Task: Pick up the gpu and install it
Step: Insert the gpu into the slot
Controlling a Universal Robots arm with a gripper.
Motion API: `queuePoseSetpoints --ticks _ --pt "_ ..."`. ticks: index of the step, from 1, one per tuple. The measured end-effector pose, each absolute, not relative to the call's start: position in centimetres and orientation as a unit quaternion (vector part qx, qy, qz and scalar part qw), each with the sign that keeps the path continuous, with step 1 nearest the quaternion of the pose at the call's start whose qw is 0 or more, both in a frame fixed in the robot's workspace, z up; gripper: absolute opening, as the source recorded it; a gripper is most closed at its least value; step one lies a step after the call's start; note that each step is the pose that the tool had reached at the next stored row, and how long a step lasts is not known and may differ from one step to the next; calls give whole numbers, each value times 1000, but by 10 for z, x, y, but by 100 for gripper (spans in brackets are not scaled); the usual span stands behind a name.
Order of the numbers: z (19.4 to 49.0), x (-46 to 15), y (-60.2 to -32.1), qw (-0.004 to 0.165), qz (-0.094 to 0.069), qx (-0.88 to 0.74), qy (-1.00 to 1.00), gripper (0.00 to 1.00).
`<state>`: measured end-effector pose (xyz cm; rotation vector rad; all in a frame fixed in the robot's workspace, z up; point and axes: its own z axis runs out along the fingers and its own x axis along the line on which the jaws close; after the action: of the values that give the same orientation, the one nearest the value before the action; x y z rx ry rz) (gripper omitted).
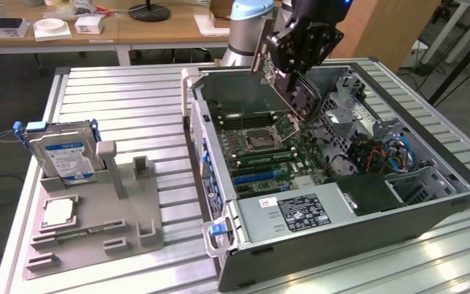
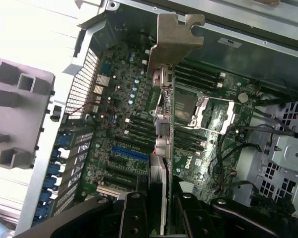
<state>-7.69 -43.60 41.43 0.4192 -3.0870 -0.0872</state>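
Above the open case [image 1: 366, 239], the gpu [image 1: 298, 99] clamped in the gripper [image 1: 290, 64], jutting below it.

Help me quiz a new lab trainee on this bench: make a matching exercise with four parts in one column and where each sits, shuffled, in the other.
Parts:
1. gpu
2. hard drive
3. processor chip
4. power supply

Places:
A. lying flat in a recess of the grey holder
B. gripped in the pincer, over the open computer case
C. mounted inside the computer case, label facing up
D. standing upright at the back of the grey holder

Pairs: 1-B, 2-D, 3-A, 4-C
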Motion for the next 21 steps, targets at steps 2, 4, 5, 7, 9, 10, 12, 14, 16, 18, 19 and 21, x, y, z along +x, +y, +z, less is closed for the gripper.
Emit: queuePoseSetpoints --ticks 2,4,5,7,9,10,12,14,16,18,19,21 --pt "414 -75 -436 12 -28 137 -990 28" --pt "414 -75 -436 10 -28 141 -990 28" --pt "414 -75 -436 9 -27 143 -989 28" --pt "414 -75 -436 5 -27 147 -989 28" --pt "414 -75 -436 2 -26 152 -988 28" --pt "414 -75 -436 1 -26 155 -988 28" --pt "413 -75 -436 0 -26 160 -987 28" --pt "413 -75 -437 -1 -26 169 -985 28" --pt "412 -75 -437 -1 -26 180 -983 28" --pt "412 -75 -437 -1 -26 195 -981 28" --pt "411 -75 -437 -1 -26 202 -979 28" --pt "411 -75 -437 -1 -25 219 -975 28"
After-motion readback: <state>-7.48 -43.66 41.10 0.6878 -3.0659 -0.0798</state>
